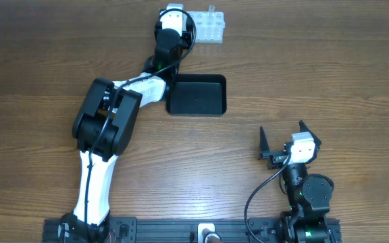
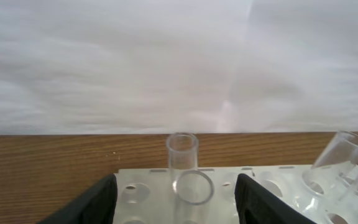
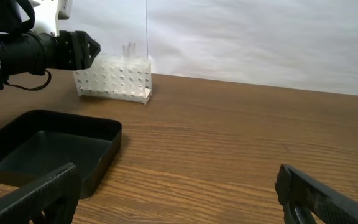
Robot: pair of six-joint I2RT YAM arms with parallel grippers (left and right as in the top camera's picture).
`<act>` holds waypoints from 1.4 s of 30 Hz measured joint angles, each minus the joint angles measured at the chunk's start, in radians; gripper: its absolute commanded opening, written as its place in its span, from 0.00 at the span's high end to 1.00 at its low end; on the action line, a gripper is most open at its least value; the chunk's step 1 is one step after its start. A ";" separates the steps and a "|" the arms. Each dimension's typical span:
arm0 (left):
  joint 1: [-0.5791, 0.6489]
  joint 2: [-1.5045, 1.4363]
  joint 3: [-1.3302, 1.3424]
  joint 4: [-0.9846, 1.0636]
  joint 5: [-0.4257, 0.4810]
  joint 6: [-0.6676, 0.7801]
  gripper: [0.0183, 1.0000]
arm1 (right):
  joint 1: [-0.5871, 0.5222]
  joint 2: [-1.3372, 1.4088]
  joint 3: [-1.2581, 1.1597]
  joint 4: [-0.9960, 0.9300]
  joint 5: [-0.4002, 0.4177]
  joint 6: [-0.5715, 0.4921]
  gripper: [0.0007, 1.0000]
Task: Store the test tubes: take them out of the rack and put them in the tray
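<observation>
A clear plastic rack (image 1: 210,27) stands at the far edge of the table, with clear test tubes (image 3: 130,50) upright in it. My left gripper (image 1: 182,20) is at the rack's left end. Its fingers (image 2: 99,200) are open and straddle two tubes, one upright tube (image 2: 182,151) and a nearer tube mouth (image 2: 193,186), touching neither. Another tube (image 2: 344,153) leans in the rack (image 2: 278,186) off to one side. The black tray (image 1: 198,94) lies in front of the rack, with nothing visible inside. My right gripper (image 1: 283,132) is open near the right arm's base, holding nothing.
The left arm (image 1: 107,121) stretches diagonally from the bottom left past the tray's left side. A white wall rises behind the rack. In the right wrist view the tray (image 3: 42,149) sits close at the lower left and the rack (image 3: 114,78) farther ahead, with bare wooden table (image 3: 241,143) to the right.
</observation>
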 measured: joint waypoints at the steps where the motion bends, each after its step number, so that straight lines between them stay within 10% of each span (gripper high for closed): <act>1: 0.001 0.000 0.000 0.000 0.000 0.000 0.45 | 0.000 0.000 0.000 0.000 0.000 0.001 0.01; 42: -0.008 0.000 0.000 0.001 0.000 0.000 0.73 | 0.000 0.000 0.000 0.000 0.000 0.000 0.01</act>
